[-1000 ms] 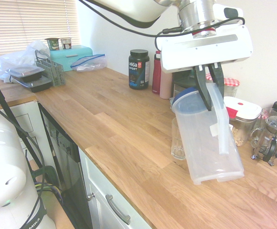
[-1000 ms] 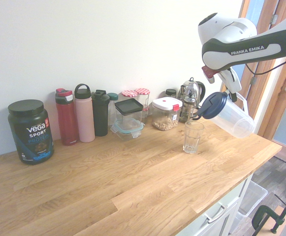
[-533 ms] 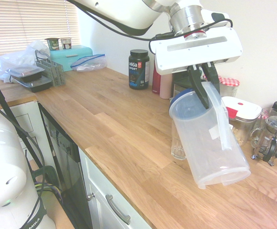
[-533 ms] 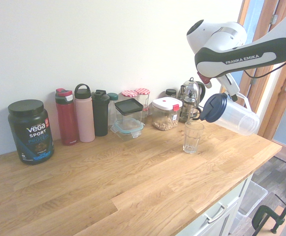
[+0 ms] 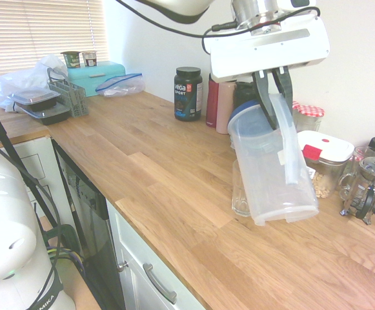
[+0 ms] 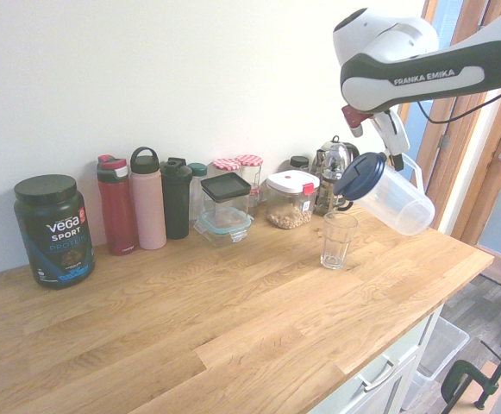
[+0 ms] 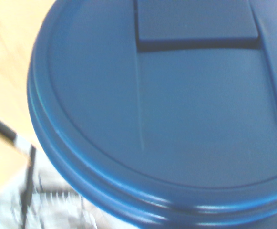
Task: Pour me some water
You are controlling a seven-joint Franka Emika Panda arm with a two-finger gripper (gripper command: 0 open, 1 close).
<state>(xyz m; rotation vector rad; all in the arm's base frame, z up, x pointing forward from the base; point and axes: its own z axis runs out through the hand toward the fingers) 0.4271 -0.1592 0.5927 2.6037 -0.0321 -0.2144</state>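
My gripper (image 5: 272, 90) is shut on the handle of a clear plastic pitcher (image 5: 274, 174) with a blue lid (image 6: 360, 175). I hold the pitcher in the air, tilted, with its lid end raised and leaning toward the drinking glass (image 6: 338, 241). The glass stands upright on the wooden counter (image 6: 233, 319), just below and beside the lid. In the first exterior view the pitcher hides most of the glass (image 5: 240, 194). The blue lid (image 7: 162, 109) fills the wrist view. No stream of water shows between pitcher and glass.
Along the wall stand a Vega tub (image 6: 52, 228), red (image 6: 116, 205), pink (image 6: 147, 198) and black (image 6: 177, 197) bottles, food containers (image 6: 290, 198) and a French press (image 6: 334, 172). The counter's top lies below the pitcher. Boxes and bags (image 5: 51, 97) sit at the far end.
The arm has raised the pitcher a little and shifted its lid end closer over the glass. The grip on the handle is unchanged.
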